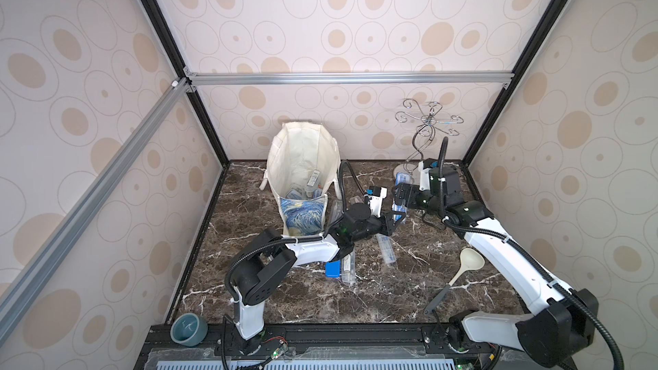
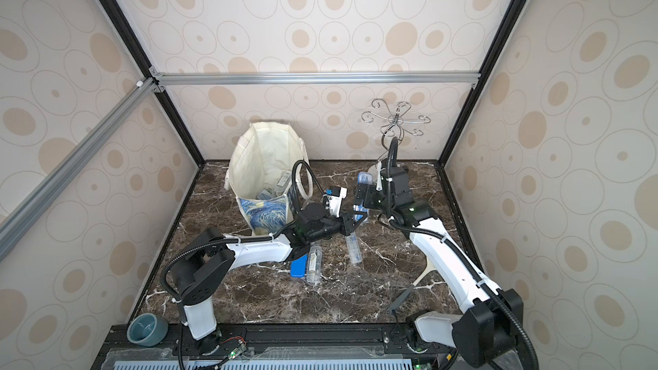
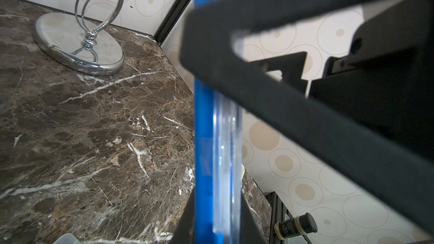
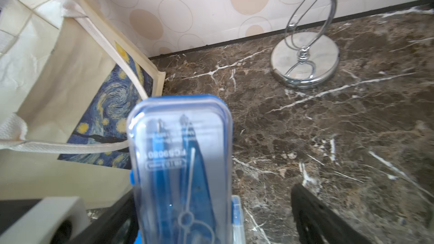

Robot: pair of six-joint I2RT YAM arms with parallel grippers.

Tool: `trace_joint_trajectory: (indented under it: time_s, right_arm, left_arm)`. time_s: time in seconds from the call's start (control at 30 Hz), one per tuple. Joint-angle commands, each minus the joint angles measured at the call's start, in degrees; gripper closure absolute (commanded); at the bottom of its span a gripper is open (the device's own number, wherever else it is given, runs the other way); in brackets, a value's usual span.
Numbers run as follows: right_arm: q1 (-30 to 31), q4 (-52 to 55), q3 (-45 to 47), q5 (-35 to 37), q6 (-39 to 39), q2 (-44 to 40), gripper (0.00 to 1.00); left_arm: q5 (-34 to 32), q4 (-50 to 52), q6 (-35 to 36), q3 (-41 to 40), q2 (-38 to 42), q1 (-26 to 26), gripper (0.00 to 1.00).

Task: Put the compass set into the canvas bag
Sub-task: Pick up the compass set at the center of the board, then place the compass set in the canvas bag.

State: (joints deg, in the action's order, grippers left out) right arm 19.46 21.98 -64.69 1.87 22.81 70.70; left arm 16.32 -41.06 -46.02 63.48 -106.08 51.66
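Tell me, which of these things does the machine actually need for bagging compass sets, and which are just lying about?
Needed: held compass set, canvas bag, clear compass set lying mid-table.
Just lying about: ladle, teal bowl, chrome wire stand.

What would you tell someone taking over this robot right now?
Left claw: shut on a compass set, held upright.
Right claw: open around that set, not gripping.
Bag: stands open at the back; several sets already inside.
Left to do: drop the held set into the bag, then probably the loose sets on the table.
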Motion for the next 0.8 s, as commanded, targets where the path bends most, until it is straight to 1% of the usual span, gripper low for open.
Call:
trace_joint_trajectory:
  time_s: [0.0, 0.17, 0.2, 0.27, 0.37, 0.4, 0.43, 0.57, 0.63, 0.77]
  right_arm:
    - [-1.47, 1.85, 1.27, 7.68, -0.97, -5.56, 0.00]
    - [-3.21, 3.70, 3.05, 10.24, -1.29, -12.86, 0.00]
    - [-4.89, 3.99, 3.15, 10.06, -1.36, -14.08, 0.00]
    - [-5.22, 4.37, 3.79, 10.15, -1.71, -16.79, 0.00]
    - [-5.38, 4.86, 4.47, 10.24, -2.04, -18.73, 0.00]
    - [-5.32, 5.07, 4.67, 10.39, -2.24, -18.71, 0.00]
    - [-5.31, 5.28, 4.91, 10.63, -2.32, -18.35, 0.00]
    - [-5.31, 6.85, 5.73, 10.69, -2.59, -15.34, 0.00]
    - [-5.36, 6.30, 6.70, 9.92, -2.59, -14.14, 0.00]
    - [-5.32, 5.53, 8.16, 8.97, -2.27, -11.64, 0.01]
  left_arm:
    - [-2.31, 3.15, 3.82, 4.34, 0.86, 0.02, 0.92]
    - [-5.96, 14.73, 7.82, 11.24, 1.99, -1.39, 0.92]
    - [-6.57, 16.42, 8.21, 12.33, 2.40, -1.91, 0.92]
    - [-7.46, 18.69, 9.60, 13.93, 3.60, -3.05, 0.91]
    - [-8.51, 22.76, 11.86, 16.94, 5.63, -5.16, 0.91]
    - [-9.07, 24.65, 12.78, 18.42, 6.17, -5.74, 0.91]
    - [-10.46, 29.37, 14.07, 20.43, 6.62, -6.65, 0.90]
    - [-17.46, 41.09, 18.98, 27.00, 9.17, -9.45, 0.90]
    - [-19.89, 44.16, 19.87, 27.50, 11.47, -11.37, 0.90]
    - [-22.81, 48.32, 20.85, 25.60, 16.60, -15.98, 0.90]
